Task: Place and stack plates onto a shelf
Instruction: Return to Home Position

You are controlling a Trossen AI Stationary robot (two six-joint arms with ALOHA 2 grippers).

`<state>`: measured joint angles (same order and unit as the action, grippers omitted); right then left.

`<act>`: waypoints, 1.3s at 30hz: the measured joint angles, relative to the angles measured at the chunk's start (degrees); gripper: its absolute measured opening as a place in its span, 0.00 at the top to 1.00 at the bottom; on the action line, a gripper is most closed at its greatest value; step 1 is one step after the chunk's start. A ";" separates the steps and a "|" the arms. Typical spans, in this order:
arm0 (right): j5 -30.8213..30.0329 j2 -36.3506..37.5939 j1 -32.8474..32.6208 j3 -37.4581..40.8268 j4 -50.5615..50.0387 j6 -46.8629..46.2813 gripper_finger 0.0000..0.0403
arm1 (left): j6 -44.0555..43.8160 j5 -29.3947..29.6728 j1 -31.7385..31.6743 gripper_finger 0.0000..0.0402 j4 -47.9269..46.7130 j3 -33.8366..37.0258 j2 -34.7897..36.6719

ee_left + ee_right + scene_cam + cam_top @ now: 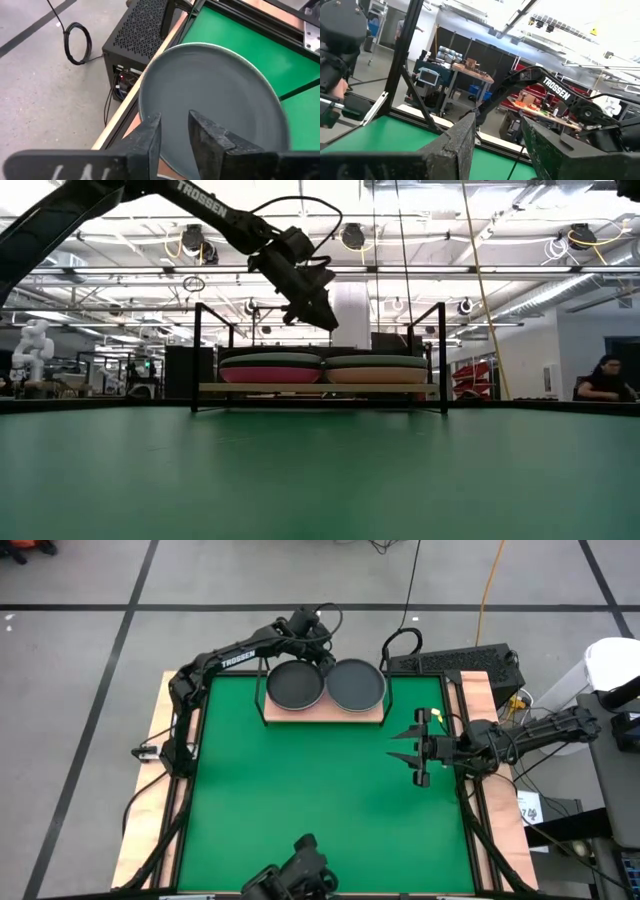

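The light-wood shelf [325,717] stands at the mat's far edge and carries two stacks of plates side by side. The left stack [295,685] has a dark grey plate on top and a magenta one at the bottom [270,374]. The right stack [355,683] is also topped by a dark grey plate [215,95], with a pale one lowest [375,375]. My left gripper [320,652] [322,315] [174,122] hovers open above the shelf's far edge, between the stacks, touching nothing. My right gripper [395,746] [497,125] waits open over the mat's right side.
The shelf's black wire posts [197,355] [443,355] rise at its ends. A black box [455,662] [140,40] sits just past the table's far right corner. The green mat [320,810] stretches toward the near edge. A person [605,380] sits far off in the room.
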<state>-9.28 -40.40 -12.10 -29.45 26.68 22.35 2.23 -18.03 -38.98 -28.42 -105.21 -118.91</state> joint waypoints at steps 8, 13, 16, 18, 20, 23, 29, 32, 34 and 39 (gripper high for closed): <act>-3.39 0.64 -0.02 0.00 -0.02 -3.89 0.64 | 5.09 -0.39 0.83 0.71 -0.70 0.04 7.14; -7.59 4.04 0.20 0.02 -3.00 -3.93 0.64 | 7.99 -0.10 3.08 0.73 -1.51 0.07 14.71; -7.23 7.51 1.02 0.02 -7.65 -4.82 0.65 | 8.91 0.09 5.01 0.81 -1.12 0.55 20.14; -7.23 10.26 1.70 0.02 -11.44 -5.53 0.67 | 9.54 1.29 6.64 0.88 -1.05 2.16 24.15; -7.27 13.11 2.27 0.02 -14.74 -5.63 0.70 | 9.93 4.09 8.84 0.96 -1.00 4.97 28.29; -7.20 16.91 2.96 0.02 -17.77 -6.16 0.76 | 9.69 8.68 12.26 0.99 0.79 11.48 35.56; -7.18 22.47 3.15 0.02 -24.59 -6.06 0.97 | 5.30 12.57 18.94 0.99 15.33 30.54 51.39; -7.17 24.46 3.15 0.02 -27.32 -6.67 0.98 | 3.46 13.17 21.54 0.99 21.90 40.20 59.03; -7.17 25.65 3.15 0.02 -29.22 -7.24 0.99 | 1.96 14.47 22.94 1.00 25.28 46.00 63.90; -6.99 28.88 3.10 0.12 -32.15 -8.78 1.00 | -1.45 16.20 25.96 1.00 30.21 58.40 75.58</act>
<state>-16.27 -11.53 -8.99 -29.33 -5.48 13.57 0.78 -1.83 -13.02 1.79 -46.81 -43.34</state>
